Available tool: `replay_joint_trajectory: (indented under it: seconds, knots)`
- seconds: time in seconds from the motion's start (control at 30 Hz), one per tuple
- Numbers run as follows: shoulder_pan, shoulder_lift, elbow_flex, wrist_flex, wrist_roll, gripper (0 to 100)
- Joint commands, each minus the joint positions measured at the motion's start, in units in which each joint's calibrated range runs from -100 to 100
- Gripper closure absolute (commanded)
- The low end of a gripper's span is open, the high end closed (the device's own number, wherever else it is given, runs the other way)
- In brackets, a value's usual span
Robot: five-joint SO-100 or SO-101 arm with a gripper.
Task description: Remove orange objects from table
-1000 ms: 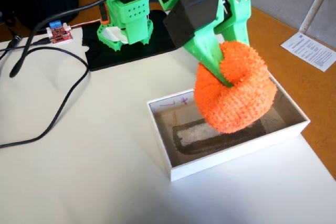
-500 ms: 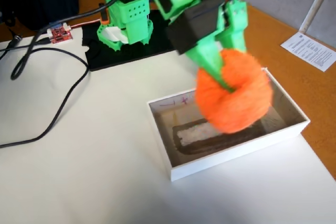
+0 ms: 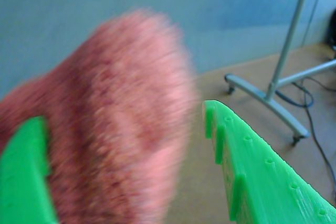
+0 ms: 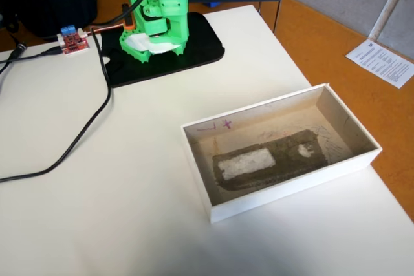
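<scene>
In the wrist view the orange fuzzy lump fills the left and middle, blurred, up in the air with a blue wall behind it. It lies between the green fingers of my gripper. The left finger overlaps it; the right finger stands apart from it with a visible gap. The jaws stand wide. In the fixed view only the green arm base shows; the gripper and the lump are out of view. The white table carries no orange thing.
A white shallow box with a grey-stained bottom sits at the table's right, empty. A red circuit board and black cable lie at the left. A grey stand foot is on the floor beyond.
</scene>
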Motion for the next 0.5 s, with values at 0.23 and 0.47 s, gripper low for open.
replay_joint_trajectory:
  seconds: [0.23,0.47]
  knots:
    - [3.7,-1.8,2.4,-2.0,-1.7,60]
    - [27.7,-5.0,4.7,13.0,-13.0,60]
